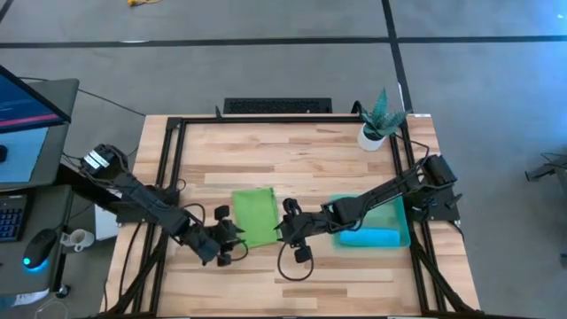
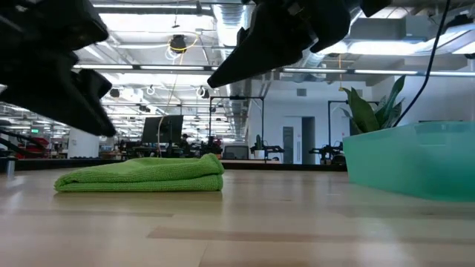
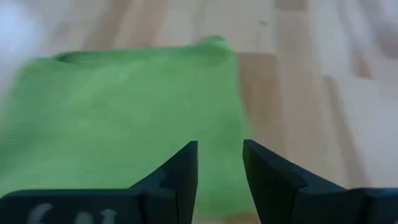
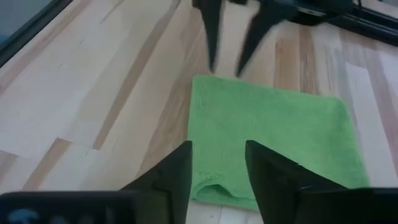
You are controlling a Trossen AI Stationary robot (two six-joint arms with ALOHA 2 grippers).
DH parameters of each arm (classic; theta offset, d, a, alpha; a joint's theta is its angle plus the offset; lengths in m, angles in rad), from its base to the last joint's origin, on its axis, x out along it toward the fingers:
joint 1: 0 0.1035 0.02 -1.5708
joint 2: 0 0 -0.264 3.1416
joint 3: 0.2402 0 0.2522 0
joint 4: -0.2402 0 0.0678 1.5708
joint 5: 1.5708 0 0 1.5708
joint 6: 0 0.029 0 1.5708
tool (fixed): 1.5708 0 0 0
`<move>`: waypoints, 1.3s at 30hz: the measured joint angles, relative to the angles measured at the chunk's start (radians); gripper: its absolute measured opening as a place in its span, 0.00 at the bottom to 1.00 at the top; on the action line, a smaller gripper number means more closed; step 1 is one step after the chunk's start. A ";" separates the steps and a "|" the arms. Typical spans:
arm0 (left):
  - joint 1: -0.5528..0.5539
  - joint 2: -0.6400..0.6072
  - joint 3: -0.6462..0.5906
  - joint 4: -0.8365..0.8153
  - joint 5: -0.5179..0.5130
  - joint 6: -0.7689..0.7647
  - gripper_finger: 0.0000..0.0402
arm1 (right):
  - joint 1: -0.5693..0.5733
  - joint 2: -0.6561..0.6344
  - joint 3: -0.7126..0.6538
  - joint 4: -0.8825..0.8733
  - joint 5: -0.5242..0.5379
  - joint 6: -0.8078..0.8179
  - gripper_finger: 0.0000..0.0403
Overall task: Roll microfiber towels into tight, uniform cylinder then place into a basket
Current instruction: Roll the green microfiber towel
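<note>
Green towel point(image 1: 254, 215): folded flat at frame centre; unrolled
Left gripper point(image 1: 227, 237): spread, empty; lower-left of towel
Right gripper point(image 1: 289, 227): spread, empty; right of towel
Advice: one edge should be pinched evenly, rolled tightly

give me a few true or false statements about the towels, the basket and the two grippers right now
1. The green towel lies on the table, outside the basket. True.
2. The blue towel lies flat on the table. False: it is inside the basket.
3. The left gripper is clamped on the green towel. False: its fingers are apart, holding nothing.
4. The right gripper is open above the green towel's edge. True.
5. The potted plant stands in the basket. False: it stands on the table.
</note>
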 joint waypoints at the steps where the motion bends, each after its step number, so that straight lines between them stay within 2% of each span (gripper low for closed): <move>1: 0.007 0.000 0.000 0.003 -0.017 0.000 0.30 | 0.003 0.000 0.000 0.004 0.000 0.000 0.44; 7: 0.046 0.000 0.000 0.026 -0.027 0.000 0.38 | 0.004 0.000 0.000 0.013 -0.001 0.000 0.50; 14: 0.051 0.000 0.000 0.033 -0.025 0.010 0.50 | 0.004 0.000 0.000 0.072 0.000 0.000 0.51; 24: 0.051 0.000 0.000 0.037 -0.024 0.087 0.50 | 0.004 0.042 -0.006 0.122 0.005 0.000 0.52; 26: 0.051 0.000 0.000 0.032 -0.024 0.090 0.50 | 0.003 0.079 0.009 0.200 0.007 0.000 0.52; 34: 0.032 0.000 0.001 0.023 0.051 0.133 0.50 | 0.022 0.135 0.016 0.176 0.004 -0.008 0.52; 39: 0.005 0.000 0.001 0.030 0.053 0.133 0.50 | 0.028 0.159 0.014 0.158 -0.010 -0.011 0.52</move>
